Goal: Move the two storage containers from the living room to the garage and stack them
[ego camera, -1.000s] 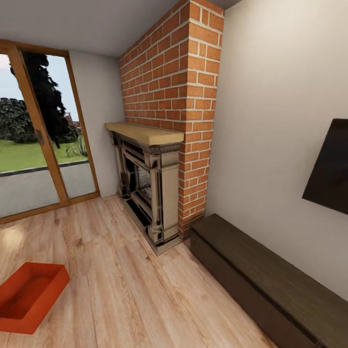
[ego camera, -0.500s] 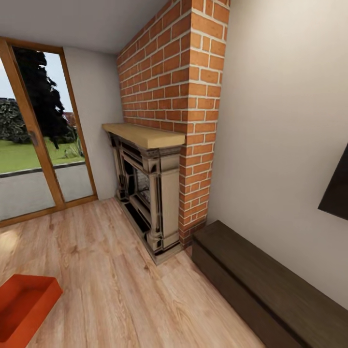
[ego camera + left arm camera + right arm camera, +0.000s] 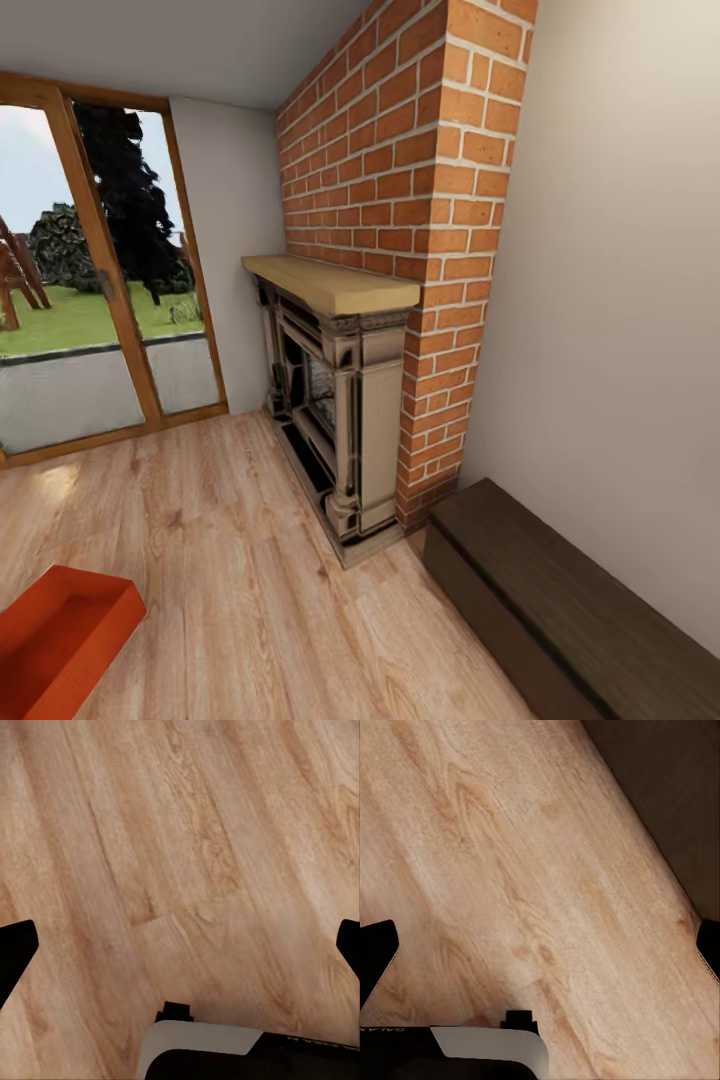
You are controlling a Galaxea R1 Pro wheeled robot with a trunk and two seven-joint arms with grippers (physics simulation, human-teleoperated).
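- Since half a second ago my head camera has swung: the fireplace (image 3: 340, 400) and glass doors (image 3: 100, 290) sit further right in frame, more garden shows, and the black screen on the right wall has left the frame.
- One storage container (image 3: 55, 640) lies on the wood plank floor (image 3: 230, 570) at the lower left of the head view, cut off by the frame edge, open top up, nothing inside that I can see.
- Brick chimney (image 3: 410, 200) fills the upper centre, with a pale wooden mantel (image 3: 330, 282) jutting from it.
- Low dark bench (image 3: 560, 620) runs along the beige wall at lower right, just beside the hearth's base.
- Bare planks separate the container from the fireplace and bench.
- Left gripper (image 3: 180, 949): dark fingertips at the two frame edges, jaws wide, only planks between them.
- Right gripper (image 3: 540, 949): jaws wide too, over planks, with the bench's dark side in the upper right corner.
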